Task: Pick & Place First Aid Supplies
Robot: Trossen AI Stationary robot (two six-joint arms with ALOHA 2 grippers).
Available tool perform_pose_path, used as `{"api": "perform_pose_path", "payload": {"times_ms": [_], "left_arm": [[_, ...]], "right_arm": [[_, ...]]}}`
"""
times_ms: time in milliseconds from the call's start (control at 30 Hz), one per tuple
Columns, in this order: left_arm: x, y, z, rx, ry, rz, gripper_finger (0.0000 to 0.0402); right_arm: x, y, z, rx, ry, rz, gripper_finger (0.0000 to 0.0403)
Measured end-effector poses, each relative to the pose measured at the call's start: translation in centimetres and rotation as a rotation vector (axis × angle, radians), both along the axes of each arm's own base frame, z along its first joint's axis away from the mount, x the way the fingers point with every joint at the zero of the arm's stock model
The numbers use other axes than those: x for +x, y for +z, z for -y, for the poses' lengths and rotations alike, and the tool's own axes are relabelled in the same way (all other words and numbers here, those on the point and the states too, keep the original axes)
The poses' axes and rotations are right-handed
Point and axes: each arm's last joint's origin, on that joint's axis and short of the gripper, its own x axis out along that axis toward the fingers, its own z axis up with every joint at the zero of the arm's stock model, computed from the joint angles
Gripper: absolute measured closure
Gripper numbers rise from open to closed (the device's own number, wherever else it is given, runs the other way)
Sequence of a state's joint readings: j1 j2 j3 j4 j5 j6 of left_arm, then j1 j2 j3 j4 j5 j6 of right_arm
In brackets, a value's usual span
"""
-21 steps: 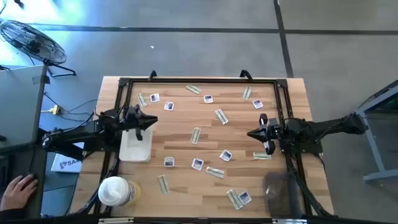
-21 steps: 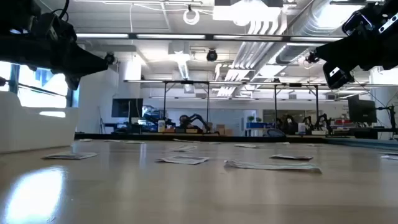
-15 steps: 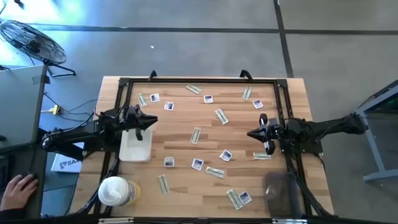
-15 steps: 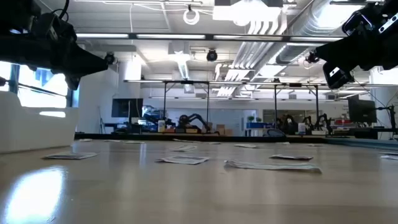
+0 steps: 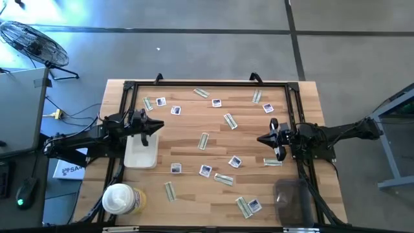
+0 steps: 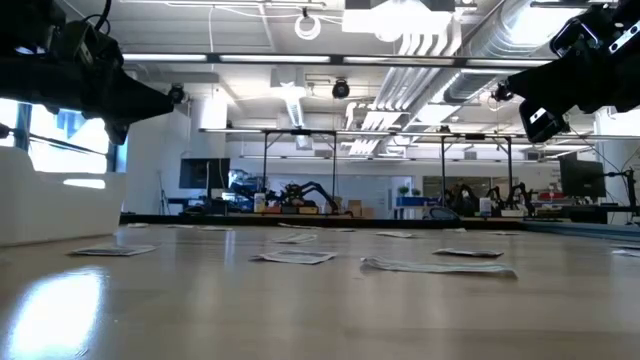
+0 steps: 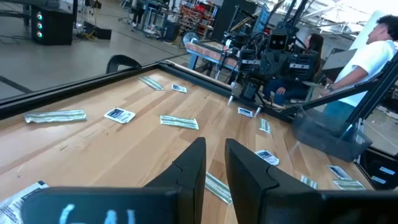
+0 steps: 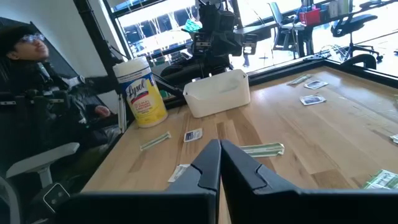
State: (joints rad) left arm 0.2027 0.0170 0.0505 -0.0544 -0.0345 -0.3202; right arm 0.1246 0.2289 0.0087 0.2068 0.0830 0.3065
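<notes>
The first aid supplies lie scattered flat on the wooden table: square white packets such as one at mid-table and pale grey-green strips such as one near the middle; they also show in the left wrist view and the low view. My left gripper hovers above the far end of the white tray, shut and empty, with only a narrow slit between its fingers. My right gripper hovers at the table's right side, shut and empty, a strip just nearside of it.
A round white-lidded tub stands at the near left, beside the tray. A dark see-through container sits at the near right. A black frame runs along the table's edges. People sit beyond the table.
Both arms have kept still. A person's hand off the table at the near left has drawn out of the high view.
</notes>
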Motion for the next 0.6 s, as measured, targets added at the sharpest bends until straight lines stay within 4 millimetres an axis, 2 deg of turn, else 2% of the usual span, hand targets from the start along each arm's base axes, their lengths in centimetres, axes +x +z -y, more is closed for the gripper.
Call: {"api": "perform_pose_path", "payload": {"times_ms": [600], "left_arm": [[0.00,0.01,0.00,0.000,0.000,0.000,0.0341]], "right_arm": [[0.00,0.00,0.00,0.000,0.000,0.000,0.0398]]}}
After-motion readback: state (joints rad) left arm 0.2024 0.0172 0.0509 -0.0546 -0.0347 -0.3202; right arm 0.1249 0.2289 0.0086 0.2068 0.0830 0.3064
